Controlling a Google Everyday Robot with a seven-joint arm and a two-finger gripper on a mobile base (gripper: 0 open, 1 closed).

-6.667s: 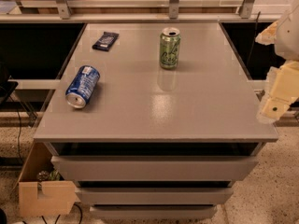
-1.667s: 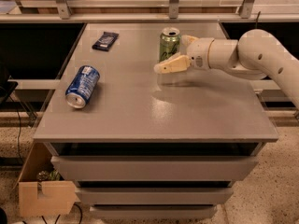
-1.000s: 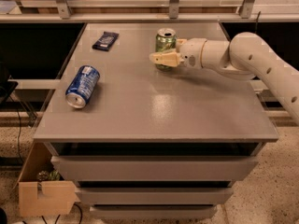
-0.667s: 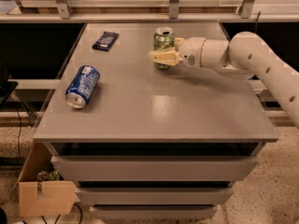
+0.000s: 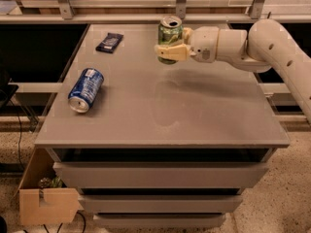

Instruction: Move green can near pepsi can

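Grey bench (image 5: 194,110): end effector (image 5: 168,52) clamped on upright green can (image 5: 170,33), back edge. Risk: weak grip drops it, or arm bumps side-lying pepsi can (image 5: 86,90), which rolls off.

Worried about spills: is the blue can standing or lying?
The blue can lies on its side, round end toward the camera. The gripper, at the table's far side, holds the green can.
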